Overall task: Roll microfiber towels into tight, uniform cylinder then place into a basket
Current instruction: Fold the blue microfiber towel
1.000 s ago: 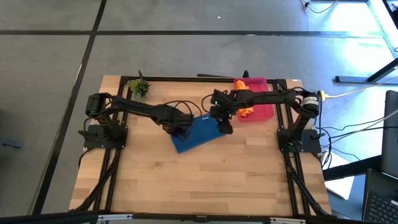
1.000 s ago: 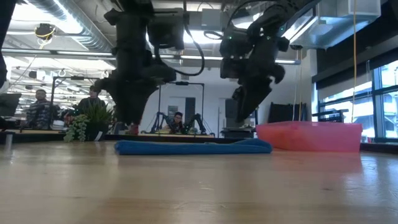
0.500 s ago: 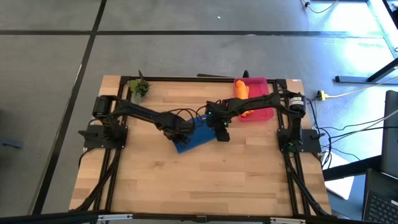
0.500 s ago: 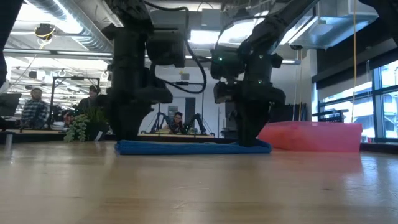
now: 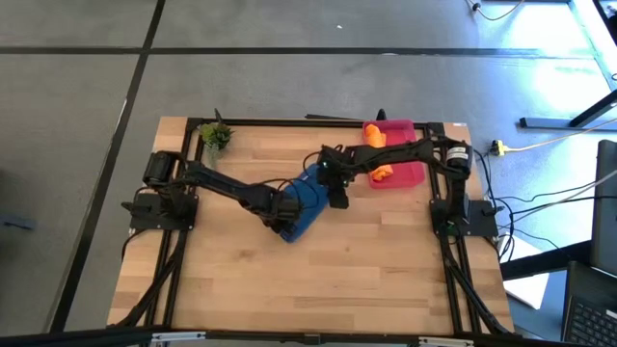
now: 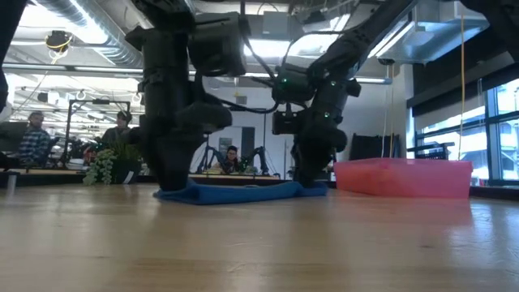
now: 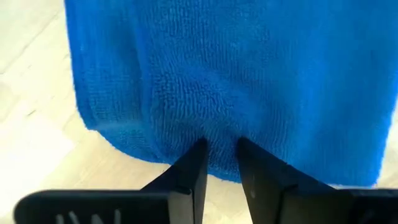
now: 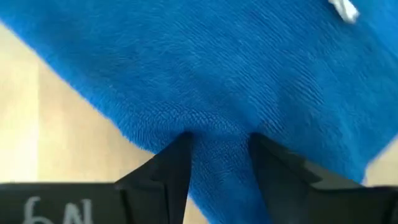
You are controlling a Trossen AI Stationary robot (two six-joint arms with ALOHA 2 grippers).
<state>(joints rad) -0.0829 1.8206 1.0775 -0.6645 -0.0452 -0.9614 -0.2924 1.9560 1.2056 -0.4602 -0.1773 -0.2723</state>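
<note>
Resting at the near edge of the medium blue microfiber towel [image 7: 249, 74], the left gripper [image 7: 220, 163] had its two dark fingers part open with a small gap between their tips. Seen from above, that blue towel [image 5: 304, 204] lay bunched and partly folded near the middle of the pale wooden table [image 5: 318, 280], with the left gripper [image 5: 282, 209] at its lower left end and the right gripper [image 5: 337, 196] at its upper right end. The right gripper [image 8: 217, 155] was likewise part open over the towel, nothing squeezed between its fingertips. At table height, both arms came straight down onto the low blue heap [image 6: 243, 192], which rested on the wood. The bright orange towel [image 5: 379, 154] sat inside the shallow rectangular pink-red plastic basket [image 5: 410, 176] at the table's far right corner. A small green potted plant [image 5: 216, 137] stood at the far left corner.
</note>
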